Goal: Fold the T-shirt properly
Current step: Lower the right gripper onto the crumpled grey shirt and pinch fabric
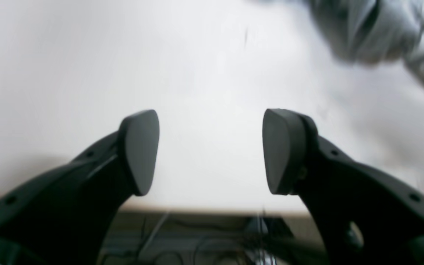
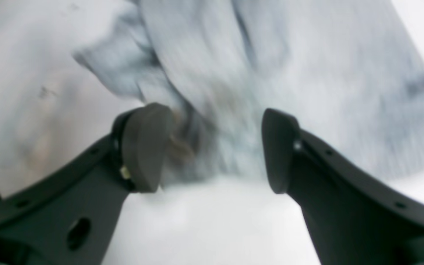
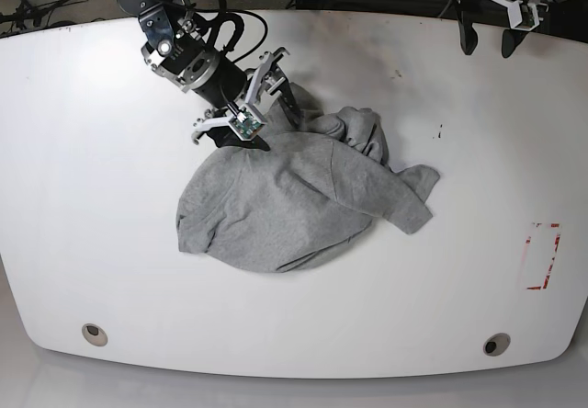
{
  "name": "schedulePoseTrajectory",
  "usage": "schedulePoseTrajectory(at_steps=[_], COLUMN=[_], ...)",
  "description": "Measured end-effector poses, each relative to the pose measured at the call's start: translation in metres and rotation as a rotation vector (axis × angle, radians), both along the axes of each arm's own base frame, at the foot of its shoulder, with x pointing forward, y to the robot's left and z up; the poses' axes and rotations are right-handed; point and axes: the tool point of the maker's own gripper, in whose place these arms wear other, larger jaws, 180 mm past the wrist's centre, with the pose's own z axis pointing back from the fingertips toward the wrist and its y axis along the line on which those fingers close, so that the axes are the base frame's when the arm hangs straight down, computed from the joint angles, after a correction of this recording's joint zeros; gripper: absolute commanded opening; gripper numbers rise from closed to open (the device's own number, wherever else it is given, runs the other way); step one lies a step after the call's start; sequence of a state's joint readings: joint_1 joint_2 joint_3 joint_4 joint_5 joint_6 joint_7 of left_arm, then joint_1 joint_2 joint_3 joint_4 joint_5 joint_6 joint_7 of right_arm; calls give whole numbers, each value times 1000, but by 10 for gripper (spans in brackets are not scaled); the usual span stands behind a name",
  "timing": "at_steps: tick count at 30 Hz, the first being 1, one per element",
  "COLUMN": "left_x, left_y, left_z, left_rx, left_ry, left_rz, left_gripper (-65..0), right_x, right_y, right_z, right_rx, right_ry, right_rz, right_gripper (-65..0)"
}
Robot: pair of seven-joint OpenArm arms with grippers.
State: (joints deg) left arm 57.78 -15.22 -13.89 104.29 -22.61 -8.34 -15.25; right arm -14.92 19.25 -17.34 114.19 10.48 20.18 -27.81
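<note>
So the T-shirt [image 3: 294, 201] is sitting in a crumpled heap around the middle of the white table [image 3: 83, 151], a bit left of centre, with what looks like a sleeve poking out to the right and a bunched lump on the far side. No lettering showing from where I'm looking, just plain grey. My right gripper [image 3: 259, 96] is moving over the far-left edge of the heap with its jaws spread wide; in the right wrist view the cloth lies between the fingers [image 2: 142, 147] but they aren't pinching anything, and that view is pretty blurry. The left gripper [image 3: 487, 31] is way off at the far right of the table, also spread wide with nothing in it, the shirt only a smear in the corner of its camera. Handling-wise I'd guess this thing is light, floppy and not slippery, so it'll drape and drag instead of keeping any shape. I reckon the move is to grab a single layer at a seam, shoulder or hem corner, not a fistful of folds, then spread it flat first. No bins or trays anywhere that I can see.
</note>
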Motion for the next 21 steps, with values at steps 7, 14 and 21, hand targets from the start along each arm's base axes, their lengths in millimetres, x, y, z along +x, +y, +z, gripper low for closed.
schedulePoseTrajectory(at_steps=[7, 14, 21], left_x=[8, 19, 24], left_y=[2, 8, 9], left_z=[1, 5, -12], left_rx=[12, 28, 28], left_ry=[-9, -44, 34], left_rz=[-18, -24, -23], left_gripper=[-250, -251, -251], right_x=[17, 31, 38], right_y=[16, 39, 53], right_z=[-17, -37, -50], right_rx=[-110, -209, -295], right_ry=[0, -34, -60], right_rz=[70, 63, 89], right_gripper=[-249, -250, -260])
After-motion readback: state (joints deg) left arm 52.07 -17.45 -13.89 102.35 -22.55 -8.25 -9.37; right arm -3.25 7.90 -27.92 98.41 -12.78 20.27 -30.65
